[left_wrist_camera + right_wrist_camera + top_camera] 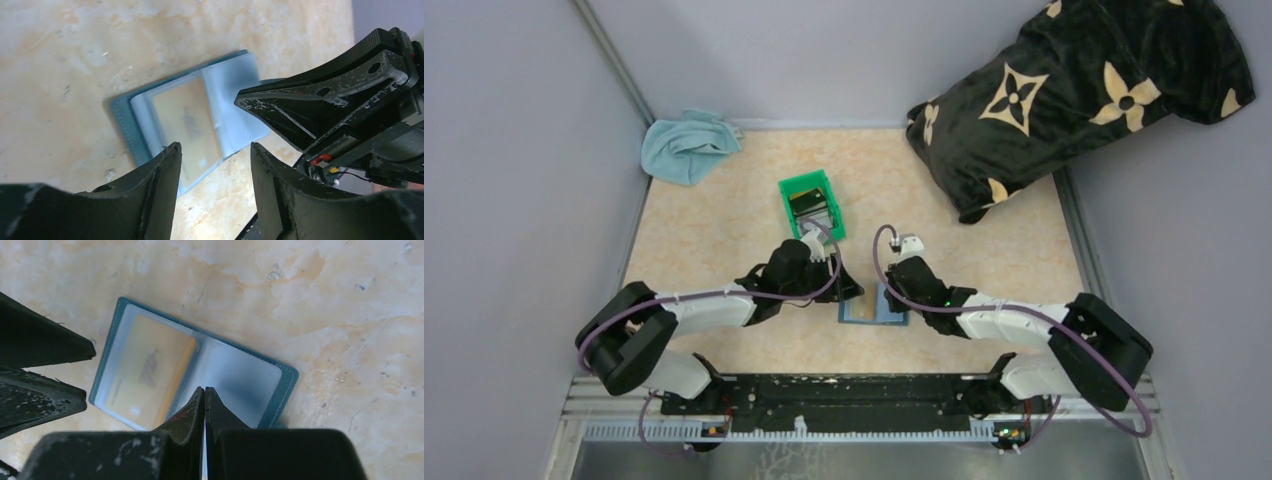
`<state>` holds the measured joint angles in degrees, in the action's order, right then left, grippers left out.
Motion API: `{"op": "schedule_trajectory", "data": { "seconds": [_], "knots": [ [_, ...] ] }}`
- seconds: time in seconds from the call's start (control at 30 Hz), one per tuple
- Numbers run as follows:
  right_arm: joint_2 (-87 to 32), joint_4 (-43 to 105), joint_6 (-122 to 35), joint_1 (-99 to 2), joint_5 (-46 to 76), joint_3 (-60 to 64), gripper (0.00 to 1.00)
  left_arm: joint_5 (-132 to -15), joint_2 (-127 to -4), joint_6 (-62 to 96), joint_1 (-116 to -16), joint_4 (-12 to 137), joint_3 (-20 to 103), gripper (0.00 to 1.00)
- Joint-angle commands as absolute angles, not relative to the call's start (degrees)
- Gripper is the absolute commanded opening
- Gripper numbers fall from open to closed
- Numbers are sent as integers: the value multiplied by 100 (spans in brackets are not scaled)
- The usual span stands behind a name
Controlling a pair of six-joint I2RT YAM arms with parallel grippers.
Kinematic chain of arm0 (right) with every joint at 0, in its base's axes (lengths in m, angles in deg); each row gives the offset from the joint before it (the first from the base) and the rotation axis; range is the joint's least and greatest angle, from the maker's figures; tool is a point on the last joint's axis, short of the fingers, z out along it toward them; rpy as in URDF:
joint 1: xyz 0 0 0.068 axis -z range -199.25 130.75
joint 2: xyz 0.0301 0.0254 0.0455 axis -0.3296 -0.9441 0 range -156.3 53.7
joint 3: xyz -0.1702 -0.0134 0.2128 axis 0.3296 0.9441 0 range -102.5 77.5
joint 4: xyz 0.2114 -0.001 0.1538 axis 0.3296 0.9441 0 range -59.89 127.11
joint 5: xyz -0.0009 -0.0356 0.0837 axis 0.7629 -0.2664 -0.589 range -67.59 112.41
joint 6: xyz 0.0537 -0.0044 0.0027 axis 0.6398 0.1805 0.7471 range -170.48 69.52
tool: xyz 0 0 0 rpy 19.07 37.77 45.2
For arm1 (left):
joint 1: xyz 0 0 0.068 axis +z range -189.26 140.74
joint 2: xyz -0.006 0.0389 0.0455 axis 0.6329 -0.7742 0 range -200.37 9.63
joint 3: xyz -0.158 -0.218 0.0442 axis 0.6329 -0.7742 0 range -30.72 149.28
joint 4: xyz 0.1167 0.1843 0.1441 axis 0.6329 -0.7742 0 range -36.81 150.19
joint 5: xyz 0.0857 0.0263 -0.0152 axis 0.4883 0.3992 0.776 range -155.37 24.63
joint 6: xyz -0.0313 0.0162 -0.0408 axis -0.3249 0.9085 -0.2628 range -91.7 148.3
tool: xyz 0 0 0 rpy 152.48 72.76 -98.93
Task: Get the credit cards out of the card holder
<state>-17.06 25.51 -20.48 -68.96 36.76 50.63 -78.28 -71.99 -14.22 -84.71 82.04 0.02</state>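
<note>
The card holder (874,312) (240,380) lies open on the table (724,220), near the middle, with a tan card (145,370) in one sleeve. The left gripper (215,150) hovers over it, spread wide. The right gripper (205,390) is pinched closed over the empty blue half.
</note>
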Motion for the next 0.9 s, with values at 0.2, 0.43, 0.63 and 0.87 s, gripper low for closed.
{"op": "schedule_trajectory", "data": {
  "seconds": [0.2,0.43,0.63,0.87],
  "knots": [
    [-2602,1608,-1835,-6856,3281,5079,0,-7686,-7182,-1092,-8310,7687,-56,59],
    [-2809,1557,-1821,-6863,3295,5074,0,-8033,-7308,-1196,-8310,7890,10,58],
    [-2934,1472,-1784,-6855,3261,5095,0,-8268,-7343,-1286,-8312,8091,44,58],
    [-2911,1499,-1781,-6857,3282,5096,0,-8389,-7560,-1350,-8313,8253,51,57]
  ]
}}
